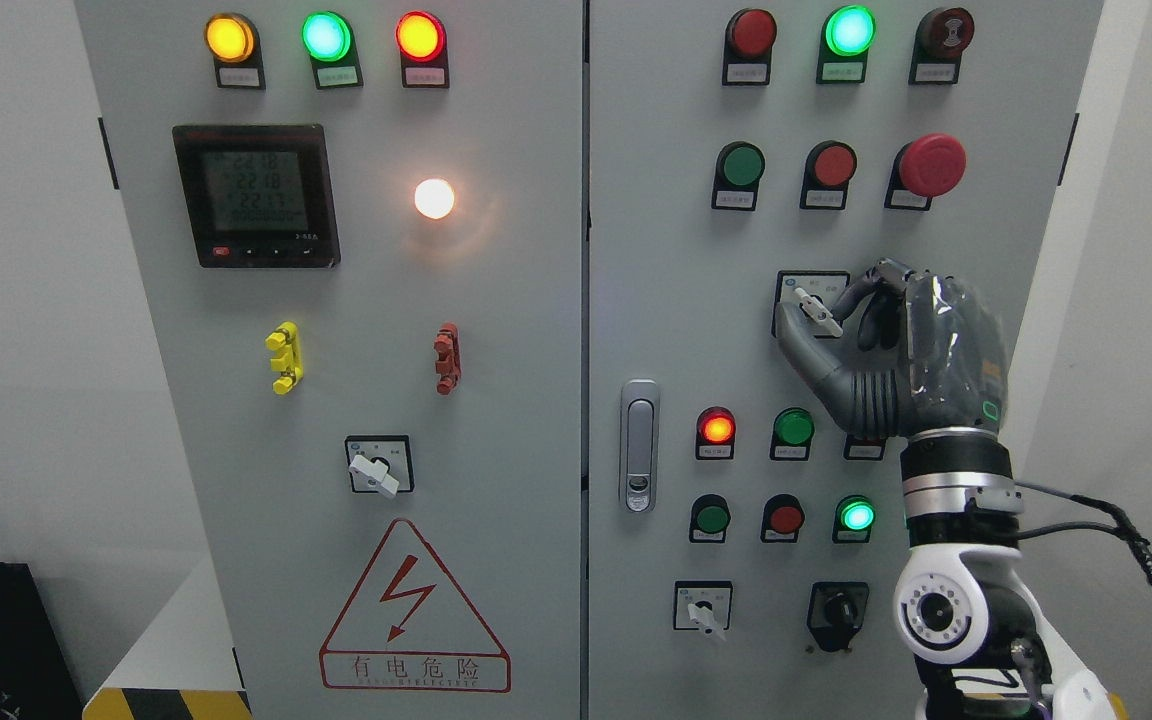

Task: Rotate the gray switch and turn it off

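- The switch sits on the right door of the cabinet, mid-height, below the row of green, red and mushroom buttons. Its pale lever points down to the right across a square plate.
- The right hand comes up from the lower right and has thumb and forefinger curled around that lever, pinching it from below and above. That grip looks chosen so a wrist roll can turn the knob.
- The other fingers are folded just right of the plate, apparently clear of the door.
- The palm hangs below and right of the switch, hiding part of a label under it; the wrist stands nearly upright, which should leave it freedom to roll.
- The left hand is not in view.
- Open room: bare panel lies left of the switch as far as the door seam. Above, the red button and the mushroom button are near. Below, the green button is just beside the heel of the hand.
- My guess is that the turn must stay tight about the lever's axis, or the knuckles could brush those buttons.
- The door's right edge is close behind the hand, leaving little sideways slack there.
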Robot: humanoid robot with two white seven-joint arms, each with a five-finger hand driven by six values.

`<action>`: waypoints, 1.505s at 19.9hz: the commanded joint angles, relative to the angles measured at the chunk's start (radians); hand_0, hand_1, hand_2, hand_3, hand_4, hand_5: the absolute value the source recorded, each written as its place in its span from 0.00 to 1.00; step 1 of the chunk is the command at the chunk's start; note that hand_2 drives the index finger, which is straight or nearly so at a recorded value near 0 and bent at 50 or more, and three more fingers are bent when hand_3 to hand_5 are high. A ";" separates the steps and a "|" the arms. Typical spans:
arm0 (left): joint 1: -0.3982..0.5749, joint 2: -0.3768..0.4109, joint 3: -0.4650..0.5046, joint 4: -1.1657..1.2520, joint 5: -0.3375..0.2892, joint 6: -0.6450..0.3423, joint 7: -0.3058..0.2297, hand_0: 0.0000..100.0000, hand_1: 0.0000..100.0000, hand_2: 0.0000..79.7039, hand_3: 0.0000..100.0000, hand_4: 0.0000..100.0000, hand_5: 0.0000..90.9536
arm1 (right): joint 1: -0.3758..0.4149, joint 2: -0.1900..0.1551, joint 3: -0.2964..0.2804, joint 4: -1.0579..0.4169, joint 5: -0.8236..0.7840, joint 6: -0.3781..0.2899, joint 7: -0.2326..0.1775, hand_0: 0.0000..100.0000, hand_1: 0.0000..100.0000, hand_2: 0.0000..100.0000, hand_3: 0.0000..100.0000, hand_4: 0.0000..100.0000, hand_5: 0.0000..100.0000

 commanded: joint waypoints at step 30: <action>-0.009 0.001 0.008 -0.025 0.020 0.000 0.000 0.12 0.39 0.00 0.00 0.00 0.00 | -0.002 0.007 0.008 0.000 0.004 0.008 0.002 0.38 0.44 0.70 0.97 0.97 1.00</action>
